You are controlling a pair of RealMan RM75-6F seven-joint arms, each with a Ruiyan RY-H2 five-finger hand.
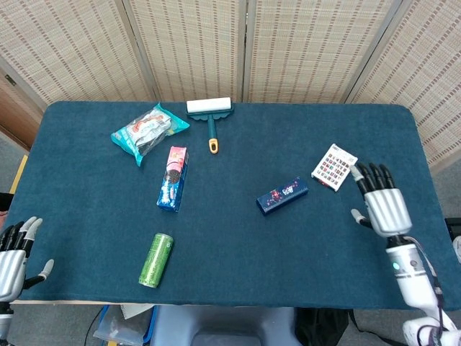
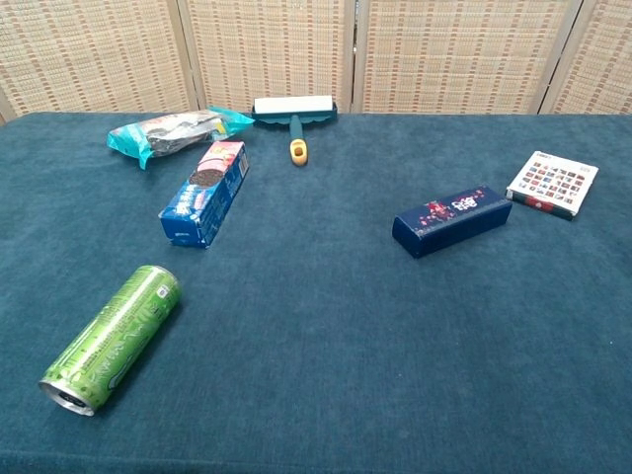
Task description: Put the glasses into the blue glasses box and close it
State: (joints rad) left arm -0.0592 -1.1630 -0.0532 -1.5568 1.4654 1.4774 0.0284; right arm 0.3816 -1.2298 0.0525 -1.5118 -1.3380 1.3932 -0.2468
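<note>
We see the blue glasses box [image 1: 282, 195] lying flat on the table's dark teal cloth, right of centre. It is a long, narrow, dark blue case with a red-and-white print on its top face. Its lid is shut. It lies slantwise, its right end farther away than its left. No glasses are visible to us.
</note>
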